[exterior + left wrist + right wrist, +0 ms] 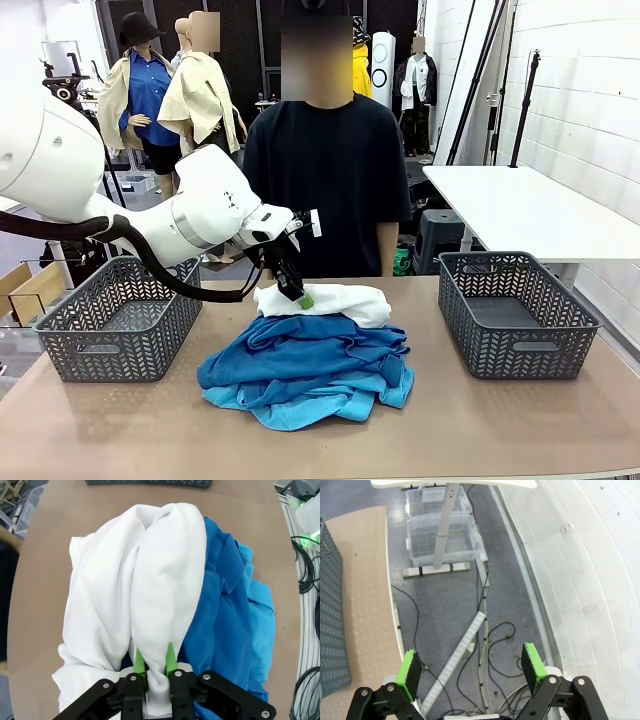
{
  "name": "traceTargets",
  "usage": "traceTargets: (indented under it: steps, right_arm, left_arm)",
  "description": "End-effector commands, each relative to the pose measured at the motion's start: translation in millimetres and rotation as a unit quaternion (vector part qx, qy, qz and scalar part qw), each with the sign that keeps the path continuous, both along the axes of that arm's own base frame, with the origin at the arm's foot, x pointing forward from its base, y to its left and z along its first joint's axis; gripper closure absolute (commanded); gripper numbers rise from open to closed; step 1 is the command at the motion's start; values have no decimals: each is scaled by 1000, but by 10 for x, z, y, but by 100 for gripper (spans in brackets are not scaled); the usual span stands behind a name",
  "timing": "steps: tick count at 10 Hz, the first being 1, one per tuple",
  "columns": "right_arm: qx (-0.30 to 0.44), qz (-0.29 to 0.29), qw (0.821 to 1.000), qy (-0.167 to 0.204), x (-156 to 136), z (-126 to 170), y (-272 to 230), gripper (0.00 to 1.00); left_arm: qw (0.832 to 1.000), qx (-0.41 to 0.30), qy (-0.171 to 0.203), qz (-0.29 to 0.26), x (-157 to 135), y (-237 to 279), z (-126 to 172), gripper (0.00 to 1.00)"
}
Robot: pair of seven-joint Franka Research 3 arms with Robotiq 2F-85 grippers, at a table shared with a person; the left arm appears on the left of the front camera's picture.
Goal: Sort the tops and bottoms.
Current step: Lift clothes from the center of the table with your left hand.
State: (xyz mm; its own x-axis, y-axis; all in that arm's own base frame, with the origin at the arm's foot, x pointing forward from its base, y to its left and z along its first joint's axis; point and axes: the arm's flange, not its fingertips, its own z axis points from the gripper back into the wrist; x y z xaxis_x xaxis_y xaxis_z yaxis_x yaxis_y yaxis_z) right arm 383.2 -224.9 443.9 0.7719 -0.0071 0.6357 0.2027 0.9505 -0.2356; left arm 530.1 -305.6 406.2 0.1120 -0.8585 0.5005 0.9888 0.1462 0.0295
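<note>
Atop the rumpled blue pile point(300, 370), left claw point(153, 650) pinching soft white shirt point(150, 580) fold, right claw point(470, 654) gaping empty.

Looks like a robotics lab rigged for recording. Shows in a white robot arm point(190, 215) reaching over a brown table point(480, 430), with a grey mesh basket point(115, 335) near its left edge and a second basket point(515, 320) near its right. Also has black stands point(527, 100) by a white panelled wall point(590, 90), loose cables point(306, 562) and clear storage bins point(442, 540) on a grey floor point(445, 600).
</note>
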Motion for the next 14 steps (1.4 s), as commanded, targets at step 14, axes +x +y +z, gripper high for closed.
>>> traceTargets:
  steps: [14]
  right_arm:
    - [-2,3,1000,4,-3,-6,3,0]
  left_arm:
    - [956,20,-288,45,-416,113,3270,100]
